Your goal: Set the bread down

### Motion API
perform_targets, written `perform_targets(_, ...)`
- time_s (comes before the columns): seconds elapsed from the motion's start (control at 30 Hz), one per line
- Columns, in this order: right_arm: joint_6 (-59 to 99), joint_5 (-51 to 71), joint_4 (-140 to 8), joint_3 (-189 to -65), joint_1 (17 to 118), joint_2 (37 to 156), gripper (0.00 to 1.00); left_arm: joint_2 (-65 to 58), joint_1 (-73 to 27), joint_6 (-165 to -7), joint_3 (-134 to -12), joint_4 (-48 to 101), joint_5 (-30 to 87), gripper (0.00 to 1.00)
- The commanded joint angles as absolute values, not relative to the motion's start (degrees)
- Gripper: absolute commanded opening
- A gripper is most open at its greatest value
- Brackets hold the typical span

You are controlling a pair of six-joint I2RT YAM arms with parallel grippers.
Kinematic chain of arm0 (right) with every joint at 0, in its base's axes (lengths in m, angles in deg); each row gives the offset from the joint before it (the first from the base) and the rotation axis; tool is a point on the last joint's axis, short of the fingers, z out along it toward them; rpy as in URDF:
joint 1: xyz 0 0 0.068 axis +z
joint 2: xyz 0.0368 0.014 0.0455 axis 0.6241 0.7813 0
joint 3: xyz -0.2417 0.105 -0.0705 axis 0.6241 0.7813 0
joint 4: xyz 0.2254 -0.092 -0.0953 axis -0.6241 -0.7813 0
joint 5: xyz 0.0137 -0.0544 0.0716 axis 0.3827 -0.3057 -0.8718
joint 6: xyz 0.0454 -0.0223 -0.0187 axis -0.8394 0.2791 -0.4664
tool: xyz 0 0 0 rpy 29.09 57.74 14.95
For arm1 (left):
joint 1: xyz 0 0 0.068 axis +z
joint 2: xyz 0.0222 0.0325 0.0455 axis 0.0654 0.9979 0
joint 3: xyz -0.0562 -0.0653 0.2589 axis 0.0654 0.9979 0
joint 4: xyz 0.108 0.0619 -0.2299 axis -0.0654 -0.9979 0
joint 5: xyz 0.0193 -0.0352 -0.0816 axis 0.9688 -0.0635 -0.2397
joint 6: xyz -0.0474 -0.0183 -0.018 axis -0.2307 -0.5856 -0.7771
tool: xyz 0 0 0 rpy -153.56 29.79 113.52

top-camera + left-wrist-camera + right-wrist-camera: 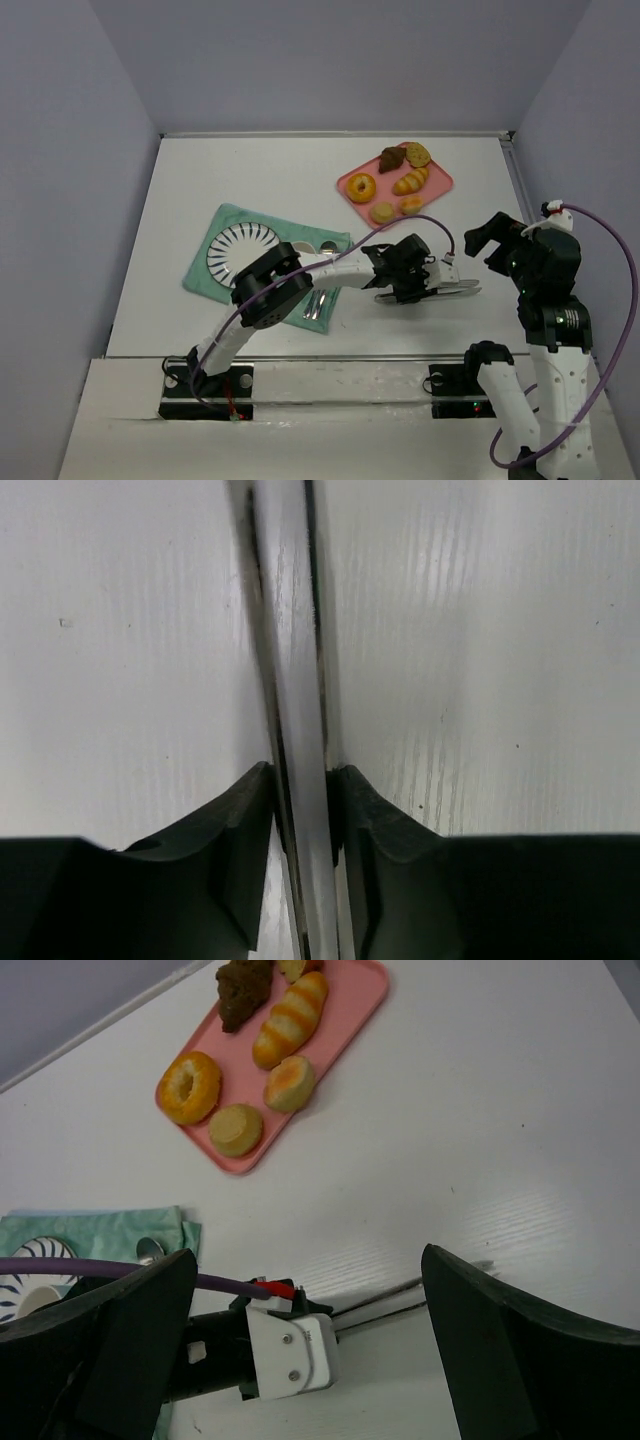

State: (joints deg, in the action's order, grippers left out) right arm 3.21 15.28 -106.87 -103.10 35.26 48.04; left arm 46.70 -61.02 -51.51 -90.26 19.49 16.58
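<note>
Several breads [361, 187] on tray [345, 1015]; left end effector [300, 780] on tongs [455, 289]

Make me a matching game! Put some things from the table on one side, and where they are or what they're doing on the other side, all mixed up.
1. bread
2. striped plate
3. metal tongs
4. right tool

A. on the green cloth
B. open, holding nothing
C. on the pink tray
D. pinched in the left tool

Pairs: 1-C, 2-A, 3-D, 4-B
</note>
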Motion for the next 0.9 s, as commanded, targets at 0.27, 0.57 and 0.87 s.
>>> perform_targets(0.27, 1.32, 22.55, -100.27, -101.89, 35.1, 38.16, 1.0, 25.93, -60.85, -57.29, -79.03, 32.04, 23.82, 0.13)
perform_targets(0.57, 0.09, 24.92, -99.74, -101.98, 35.1, 39.74, 0.99, 15.2, -54.27, -69.68, -73.65, 37.24, 26.55, 0.05)
perform_targets(0.87, -1.58, 28.7, -99.65, -100.13, 35.1, 40.0, 0.98, 7.37, -42.93, -86.47, -72.59, 28.46, 33.98, 0.07)
